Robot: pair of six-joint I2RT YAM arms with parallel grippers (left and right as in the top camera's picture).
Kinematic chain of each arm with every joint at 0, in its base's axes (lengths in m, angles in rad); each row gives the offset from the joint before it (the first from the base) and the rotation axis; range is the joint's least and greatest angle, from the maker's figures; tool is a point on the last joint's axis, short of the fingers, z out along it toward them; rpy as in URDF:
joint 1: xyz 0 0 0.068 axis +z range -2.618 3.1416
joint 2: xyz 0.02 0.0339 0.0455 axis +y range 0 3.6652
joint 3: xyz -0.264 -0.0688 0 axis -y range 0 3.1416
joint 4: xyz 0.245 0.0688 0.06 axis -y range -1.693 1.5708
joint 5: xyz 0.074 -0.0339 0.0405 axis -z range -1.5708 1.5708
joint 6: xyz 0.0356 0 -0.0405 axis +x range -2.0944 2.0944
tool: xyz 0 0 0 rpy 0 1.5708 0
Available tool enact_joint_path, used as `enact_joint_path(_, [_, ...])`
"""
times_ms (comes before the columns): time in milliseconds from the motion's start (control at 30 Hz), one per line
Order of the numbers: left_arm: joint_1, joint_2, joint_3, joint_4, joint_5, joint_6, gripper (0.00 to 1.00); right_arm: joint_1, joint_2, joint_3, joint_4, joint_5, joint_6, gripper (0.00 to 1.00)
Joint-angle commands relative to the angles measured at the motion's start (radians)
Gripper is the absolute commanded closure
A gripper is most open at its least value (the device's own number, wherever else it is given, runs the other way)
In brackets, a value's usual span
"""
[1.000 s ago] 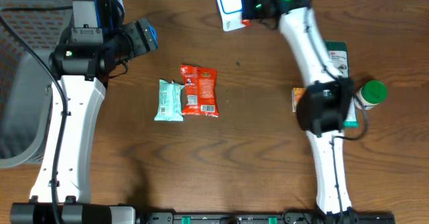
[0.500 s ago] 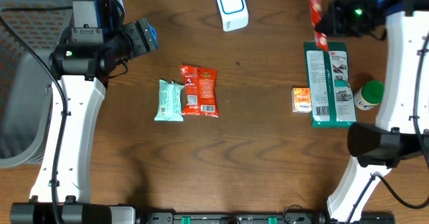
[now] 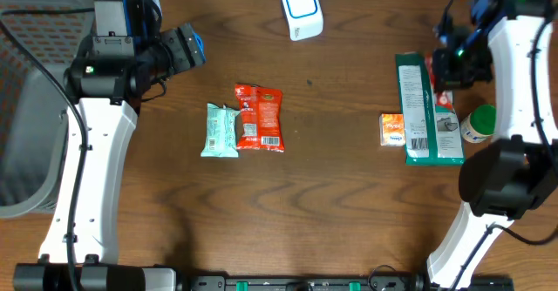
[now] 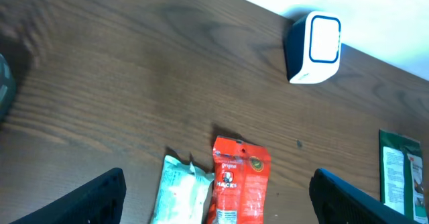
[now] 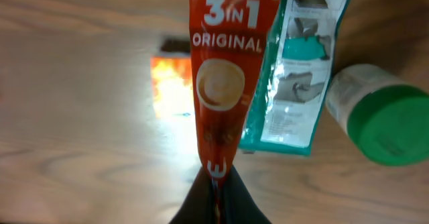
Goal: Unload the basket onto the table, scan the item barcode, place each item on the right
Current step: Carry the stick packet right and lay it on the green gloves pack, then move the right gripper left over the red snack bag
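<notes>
Pinching a red 3-in-1 coffee sachet (image 5: 218, 83) tight in right hand (image 5: 216, 184), with left hand (image 3: 187, 47) wide open, empty. Looks mid-carry, moving away from the white scanner box (image 3: 301, 8).

So the coffee sachet (image 5: 218, 83) gets chopped off by the top edge of the right wrist view, brand name clipped, and the green pouch (image 5: 301, 70) beside it too. The orange box (image 5: 171, 83) is a blown-out blur, can't read a thing. The right gripper (image 5: 216, 187) pinching the sachet only shows its tips. From overhead the sachet mostly hides behind the right arm (image 3: 514, 47). The left gripper (image 4: 218, 176), spread wide, shows just finger ends, and the mint packet (image 4: 177, 194) and red packet (image 4: 238, 184) run off the bottom.
</notes>
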Motion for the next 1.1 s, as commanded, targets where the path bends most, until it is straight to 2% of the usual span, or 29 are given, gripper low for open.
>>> enact_joint_path(0, [0.003,-0.007,0.003,-0.002,-0.002,0.007,0.12,-0.003,-0.003,-0.125,0.063,0.061,-0.016,0.99])
enact_joint_path(100, [0.003,-0.007,0.003,-0.002,-0.002,0.008,0.12,-0.005,-0.003,-0.256,0.180,0.070,-0.018,0.99])
enact_joint_path(300, [0.003,-0.007,0.003,-0.002,-0.002,0.008,0.12,-0.016,-0.003,-0.385,0.315,0.117,-0.018,0.96])
enact_joint_path(400, [0.003,-0.007,0.003,-0.002,-0.002,0.008,0.12,-0.016,-0.003,-0.428,0.366,0.125,-0.018,0.81])
enact_joint_path(467, [0.003,-0.007,0.003,-0.002,-0.002,0.008,0.12,-0.016,-0.003,-0.449,0.394,0.125,-0.018,0.76])
enact_joint_path(533, [0.003,-0.007,0.003,-0.002,-0.002,0.008,0.12,-0.016,-0.003,-0.466,0.411,0.125,-0.018,0.60])
enact_joint_path(567, [0.003,-0.007,0.003,-0.002,-0.002,0.008,0.12,-0.016,-0.003,-0.470,0.412,0.125,-0.018,0.58])
enact_joint_path(767, [0.003,-0.007,0.003,-0.002,-0.002,0.008,0.12,-0.015,-0.007,-0.388,0.358,0.111,-0.016,0.58])
enact_joint_path(967, [0.003,-0.007,0.003,-0.002,-0.002,0.008,0.12,-0.002,-0.009,-0.187,0.217,-0.084,-0.014,0.49])
enact_joint_path(1067, [0.003,-0.007,0.003,-0.002,-0.002,0.008,0.12,0.016,-0.010,-0.137,0.213,-0.266,-0.023,0.44])
